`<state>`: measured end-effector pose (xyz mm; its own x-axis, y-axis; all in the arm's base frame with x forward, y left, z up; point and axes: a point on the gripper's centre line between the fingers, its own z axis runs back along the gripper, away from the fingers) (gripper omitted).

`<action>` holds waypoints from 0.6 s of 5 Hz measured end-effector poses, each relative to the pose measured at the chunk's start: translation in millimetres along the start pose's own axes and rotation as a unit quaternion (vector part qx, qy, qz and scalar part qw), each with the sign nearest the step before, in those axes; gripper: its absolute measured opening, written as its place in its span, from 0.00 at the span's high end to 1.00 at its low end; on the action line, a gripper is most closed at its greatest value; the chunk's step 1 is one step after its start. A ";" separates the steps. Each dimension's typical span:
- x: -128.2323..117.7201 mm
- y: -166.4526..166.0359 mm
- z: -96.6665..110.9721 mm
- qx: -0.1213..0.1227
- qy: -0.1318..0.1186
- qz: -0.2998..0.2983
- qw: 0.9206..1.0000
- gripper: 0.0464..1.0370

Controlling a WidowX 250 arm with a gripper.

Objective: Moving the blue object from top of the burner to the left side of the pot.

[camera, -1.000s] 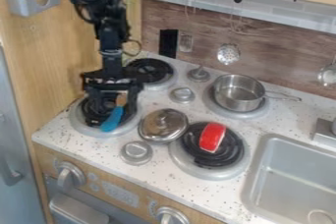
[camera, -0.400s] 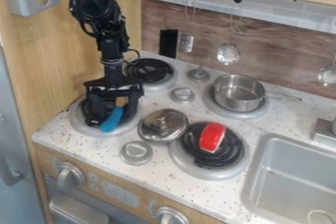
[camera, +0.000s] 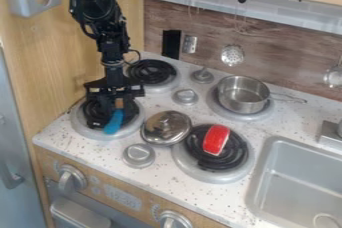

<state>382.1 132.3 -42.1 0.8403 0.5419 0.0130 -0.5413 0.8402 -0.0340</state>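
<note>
Camera view: the blue object (camera: 113, 123) sticks out from under the hand (camera: 117, 113) over the burner (camera: 81, 126), its brown end partly hidden; whether the hand grasps it, I cannot tell.

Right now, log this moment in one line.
gripper: at blue utensil | utensil: over front-left burner | pot: on back-right burner | placement: pending

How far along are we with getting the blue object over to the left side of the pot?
Done: the tool is down at the tan end of the blue object.
In hand: the pickup; I can't tell whether the grip is secure, and the object is at the front-left burner.
Left: lift, carry and set-down by the metal pot, which sits farther right.
</note>
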 end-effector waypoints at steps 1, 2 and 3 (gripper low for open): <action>-4.9 -0.7 0.3 0.006 -0.003 -0.010 1.000 0.78; -4.1 -0.9 3.5 0.003 -0.015 -0.017 1.000 0.78; -0.3 -10.9 15.6 -0.032 -0.037 -0.050 0.998 0.78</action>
<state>387.3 123.3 -26.1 0.8848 0.4567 0.0922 -0.4491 0.8887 -0.0919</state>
